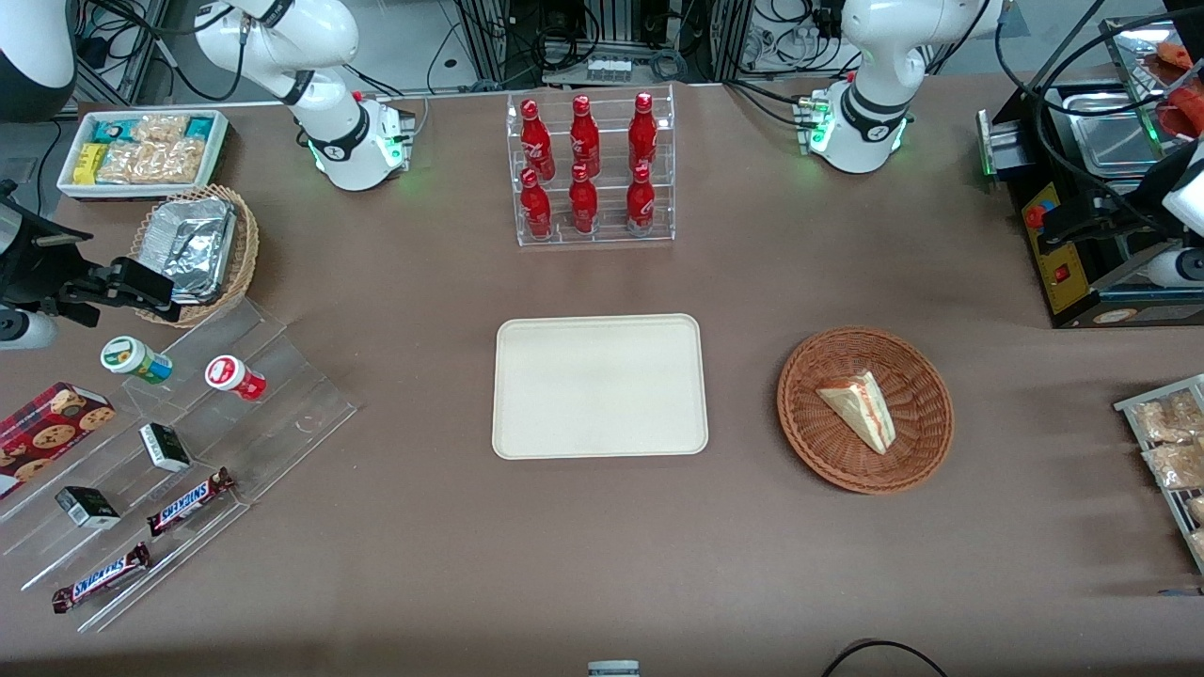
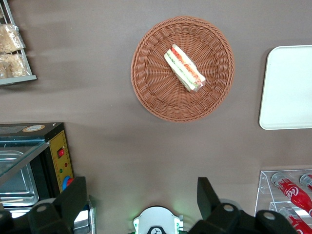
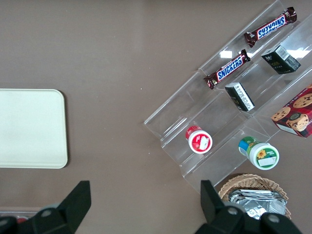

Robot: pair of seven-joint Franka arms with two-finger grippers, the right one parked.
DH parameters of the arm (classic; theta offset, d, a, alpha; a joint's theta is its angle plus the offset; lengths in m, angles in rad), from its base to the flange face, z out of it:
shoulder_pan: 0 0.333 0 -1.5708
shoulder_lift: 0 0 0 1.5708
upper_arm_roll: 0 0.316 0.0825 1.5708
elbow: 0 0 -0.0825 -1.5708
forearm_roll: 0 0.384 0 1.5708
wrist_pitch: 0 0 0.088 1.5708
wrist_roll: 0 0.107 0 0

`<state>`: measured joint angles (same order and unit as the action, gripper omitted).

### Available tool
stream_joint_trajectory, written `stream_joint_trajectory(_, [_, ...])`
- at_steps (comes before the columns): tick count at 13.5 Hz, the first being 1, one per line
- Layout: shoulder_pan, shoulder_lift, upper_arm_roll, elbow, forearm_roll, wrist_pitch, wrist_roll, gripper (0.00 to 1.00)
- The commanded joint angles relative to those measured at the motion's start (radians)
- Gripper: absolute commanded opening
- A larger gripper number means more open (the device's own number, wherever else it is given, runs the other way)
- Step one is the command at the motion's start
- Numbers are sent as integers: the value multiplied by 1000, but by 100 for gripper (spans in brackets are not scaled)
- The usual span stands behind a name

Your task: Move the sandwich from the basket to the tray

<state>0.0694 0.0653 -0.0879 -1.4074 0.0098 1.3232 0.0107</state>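
Gripper [image 2: 141, 204] hangs high, released and empty, well apart from the basket [image 2: 155, 95]; a careless descent might squash the soft sandwich [image 2: 184, 68] or snag wicker.

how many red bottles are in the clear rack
6 red bottles in the clear rack: three on the upper tier and three on the lower tier. None look hidden. The open gripper hangs high above the table, away from the rack.
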Motion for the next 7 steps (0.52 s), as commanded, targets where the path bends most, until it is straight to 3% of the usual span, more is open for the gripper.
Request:
stream_joint_trajectory(1, [-20, -7, 8, 5, -4, -13, 14, 100])
stream_joint_trajectory(4, [-23, 40, 7, -11, 15, 25, 0, 100])
stream_joint_trajectory(7, [-16, 47, 8, -189, 35, 224, -124, 100])
